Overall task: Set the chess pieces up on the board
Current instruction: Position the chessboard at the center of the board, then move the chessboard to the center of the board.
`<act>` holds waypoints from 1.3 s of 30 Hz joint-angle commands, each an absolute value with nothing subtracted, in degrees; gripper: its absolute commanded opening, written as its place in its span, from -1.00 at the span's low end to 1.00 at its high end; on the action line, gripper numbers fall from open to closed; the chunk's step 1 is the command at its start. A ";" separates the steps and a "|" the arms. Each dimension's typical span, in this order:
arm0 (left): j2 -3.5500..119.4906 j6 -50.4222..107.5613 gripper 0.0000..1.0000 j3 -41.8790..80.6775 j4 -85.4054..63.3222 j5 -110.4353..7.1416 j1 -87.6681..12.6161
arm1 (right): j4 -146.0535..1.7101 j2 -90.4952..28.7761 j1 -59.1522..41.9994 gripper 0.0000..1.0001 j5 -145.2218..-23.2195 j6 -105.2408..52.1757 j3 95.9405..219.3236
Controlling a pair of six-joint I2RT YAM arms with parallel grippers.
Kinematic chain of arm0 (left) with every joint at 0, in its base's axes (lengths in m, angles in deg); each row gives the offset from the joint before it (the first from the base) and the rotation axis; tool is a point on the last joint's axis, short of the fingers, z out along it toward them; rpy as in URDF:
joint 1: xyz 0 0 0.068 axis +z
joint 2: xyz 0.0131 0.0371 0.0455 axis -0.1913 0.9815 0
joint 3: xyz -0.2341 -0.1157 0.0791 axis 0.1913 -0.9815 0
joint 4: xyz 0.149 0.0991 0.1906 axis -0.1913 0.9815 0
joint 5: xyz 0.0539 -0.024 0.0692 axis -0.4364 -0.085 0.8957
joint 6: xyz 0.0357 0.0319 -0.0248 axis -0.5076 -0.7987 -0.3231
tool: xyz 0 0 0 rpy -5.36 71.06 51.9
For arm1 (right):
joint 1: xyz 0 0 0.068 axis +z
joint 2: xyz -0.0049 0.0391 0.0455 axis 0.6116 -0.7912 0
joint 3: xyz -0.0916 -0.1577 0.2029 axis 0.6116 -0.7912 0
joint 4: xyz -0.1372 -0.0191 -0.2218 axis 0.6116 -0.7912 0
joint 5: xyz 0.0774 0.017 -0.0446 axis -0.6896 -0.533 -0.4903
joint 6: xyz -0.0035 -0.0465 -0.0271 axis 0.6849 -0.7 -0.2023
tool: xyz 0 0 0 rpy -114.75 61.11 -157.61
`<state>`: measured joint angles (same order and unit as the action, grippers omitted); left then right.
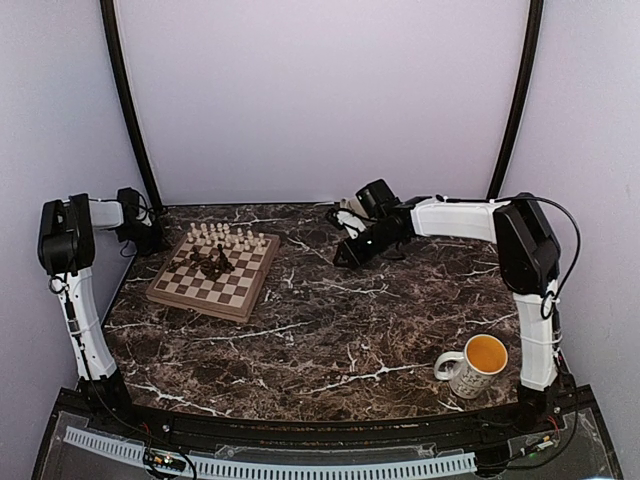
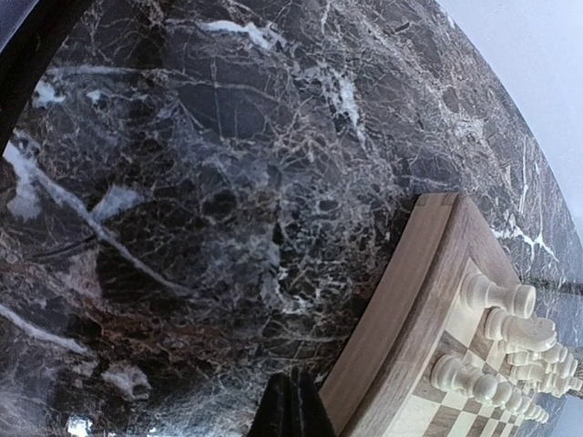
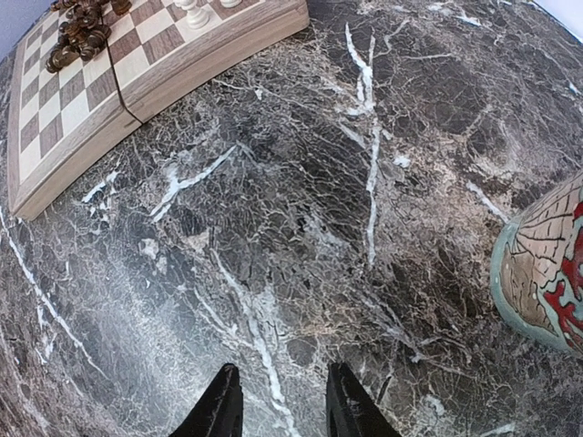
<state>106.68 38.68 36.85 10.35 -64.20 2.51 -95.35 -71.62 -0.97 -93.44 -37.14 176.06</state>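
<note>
The wooden board (image 1: 200, 290) lies at the far left of the marble table. Cream-white chess pieces (image 1: 225, 238) stand in rows along its far edge. Dark pieces (image 1: 212, 263) lie in a heap near its middle. My left gripper (image 1: 155, 242) is shut and empty, just off the board's far-left corner. In the left wrist view its fingertips (image 2: 291, 410) are pressed together beside the board's border (image 2: 401, 309), near white pieces (image 2: 496, 299). My right gripper (image 1: 343, 257) is open and empty over bare marble, right of the board. Its fingers (image 3: 221, 405) stand apart, with the board (image 3: 82, 137) and dark heap (image 3: 80, 32) at upper left.
A crackle-patterned mug (image 1: 472, 366) with an orange inside stands at the near right, by the right arm's base. Another vessel shows at the right edge of the right wrist view (image 3: 547, 273). Pale walls close the table at the back and sides.
</note>
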 commanded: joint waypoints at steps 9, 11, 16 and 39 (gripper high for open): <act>106.67 35.93 -1.00 33.22 12.19 -63.58 -3.52 | -95.50 -73.74 -0.69 -0.38 -94.77 -36.31 179.11; 106.66 36.03 -1.00 32.83 12.79 -63.72 -4.42 | -95.44 -73.62 -0.70 -0.38 -94.66 -36.57 178.59; 105.23 36.55 -1.00 29.75 12.63 -64.41 -7.35 | -94.60 -73.31 -0.72 -0.39 -94.44 -36.73 176.75; 87.82 43.51 -1.00 8.88 4.51 -64.13 -22.25 | -92.68 -70.03 -0.71 -0.39 -91.57 -42.67 166.09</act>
<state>91.14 41.70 11.17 4.58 -63.57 -19.34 -94.67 -72.73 -0.95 -92.96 -40.29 169.04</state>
